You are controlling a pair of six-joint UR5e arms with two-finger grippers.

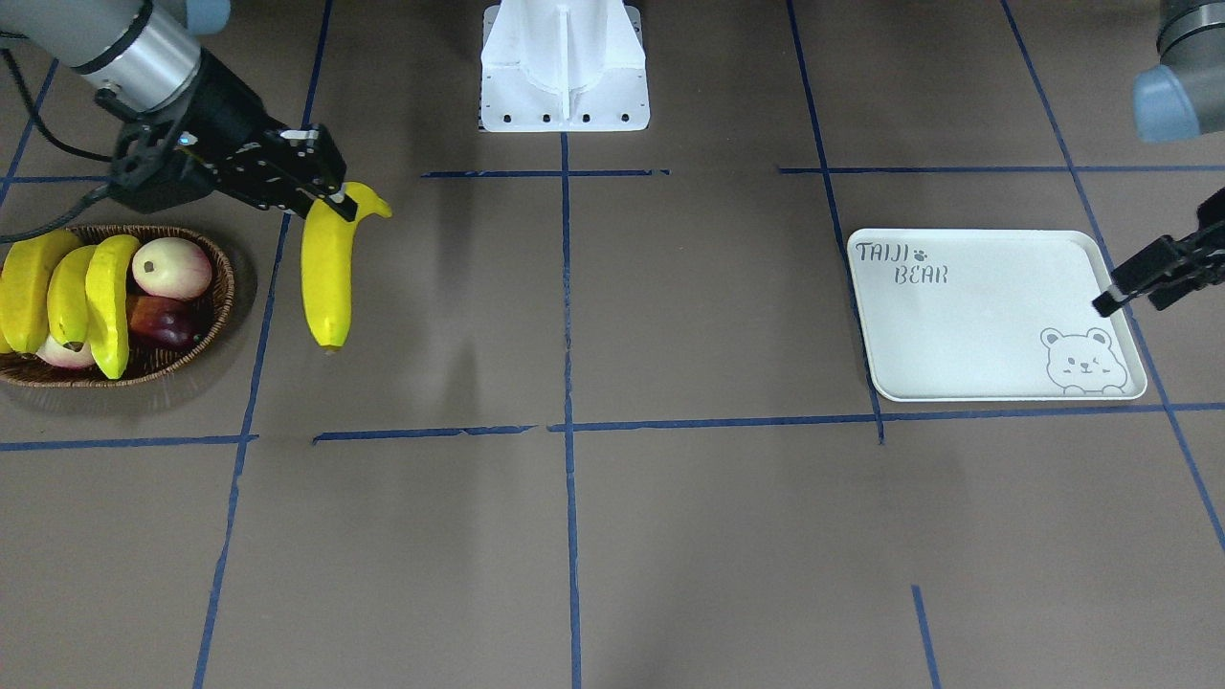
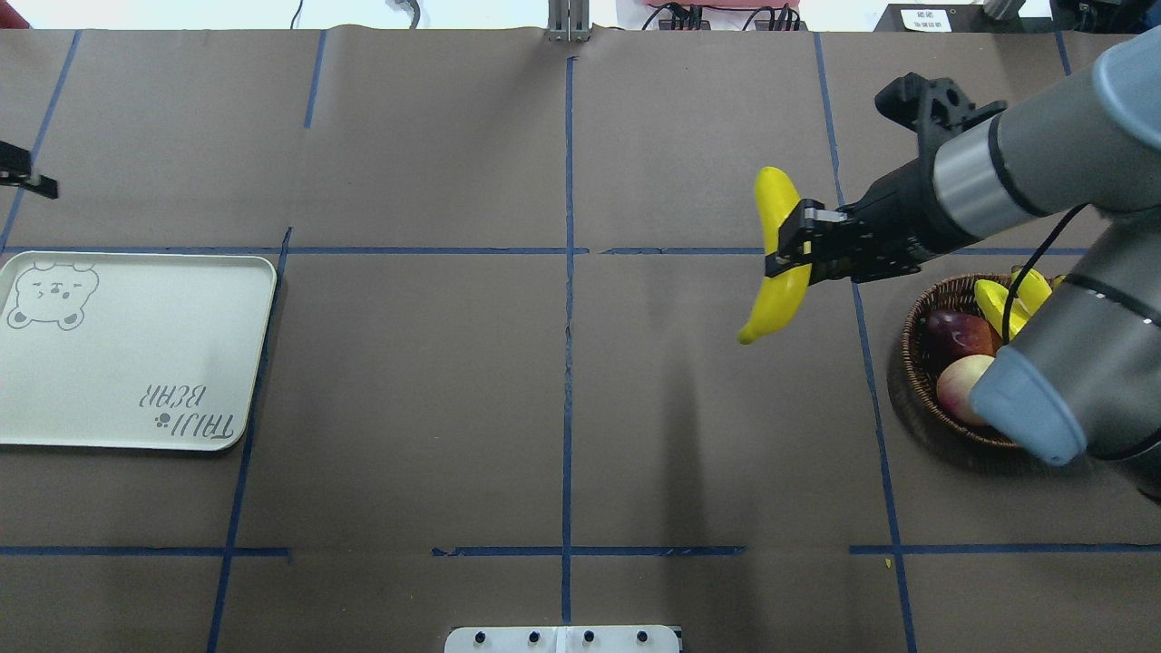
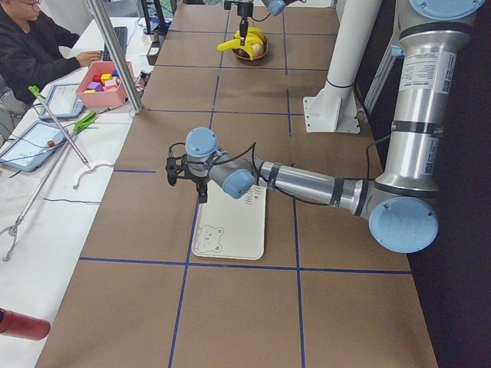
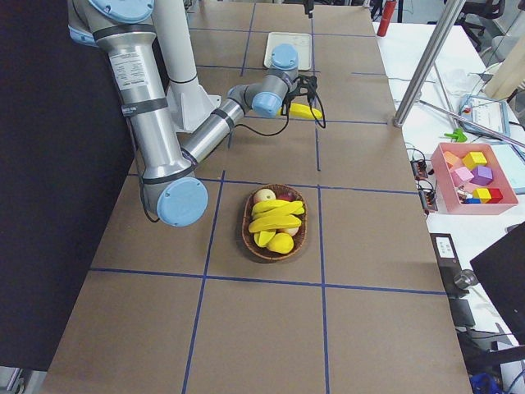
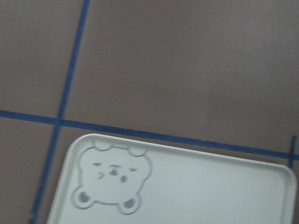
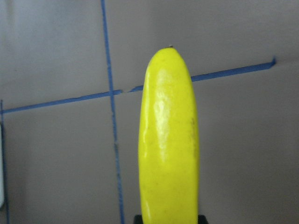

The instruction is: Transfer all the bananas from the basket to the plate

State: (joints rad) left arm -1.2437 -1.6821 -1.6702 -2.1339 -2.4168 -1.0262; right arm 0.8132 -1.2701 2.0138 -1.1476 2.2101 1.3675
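Observation:
My right gripper (image 1: 330,199) is shut on the stem end of one yellow banana (image 1: 326,277) and holds it in the air just beside the basket, toward the table's middle. The banana also fills the right wrist view (image 6: 168,140) and shows in the overhead view (image 2: 778,272). Three more bananas (image 1: 69,292) lie in the brown wicker basket (image 1: 218,311). The white bear plate (image 1: 986,325) lies bare at the far end of the table. My left gripper (image 1: 1134,292) hovers open and empty over the plate's outer edge.
The basket also holds a pale pink fruit (image 1: 172,268) and a dark red fruit (image 1: 158,322). The white robot base (image 1: 565,72) stands at the table's back middle. Blue tape lines cross the brown table. A pink box of blocks (image 4: 474,176) sits on a side desk.

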